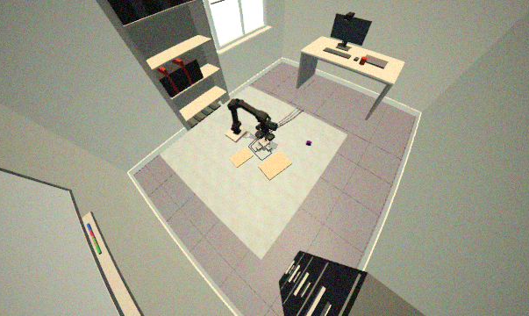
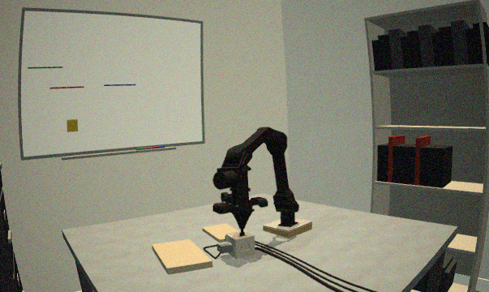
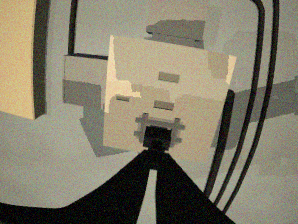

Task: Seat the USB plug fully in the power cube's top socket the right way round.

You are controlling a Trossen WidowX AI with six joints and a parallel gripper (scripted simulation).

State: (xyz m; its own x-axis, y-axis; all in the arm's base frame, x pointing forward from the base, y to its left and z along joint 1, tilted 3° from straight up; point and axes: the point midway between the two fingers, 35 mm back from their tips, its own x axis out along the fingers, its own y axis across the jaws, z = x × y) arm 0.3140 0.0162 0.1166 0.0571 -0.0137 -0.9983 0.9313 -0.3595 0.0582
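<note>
The power cube (image 1: 264,144) (image 2: 245,246) (image 3: 137,62) is a pale block on the table, with slots in its top face. The black USB plug (image 3: 157,134) stands at the socket on top, at the cube's near edge in the wrist view, with grey bracket-like edges around it. My gripper (image 2: 242,230) (image 3: 154,158) points straight down over the cube and is shut on the USB plug. The fingers and plug hide the socket opening, so how deep the plug sits and which way round it faces cannot be told.
A grey plug (image 2: 225,246) (image 3: 85,80) with a looped cable sticks out of the cube's side. Black cables (image 2: 297,260) (image 3: 254,105) run off its other side. Two tan boards (image 1: 275,165) (image 1: 241,157) lie nearby. A small purple cube (image 1: 308,143) is farther off.
</note>
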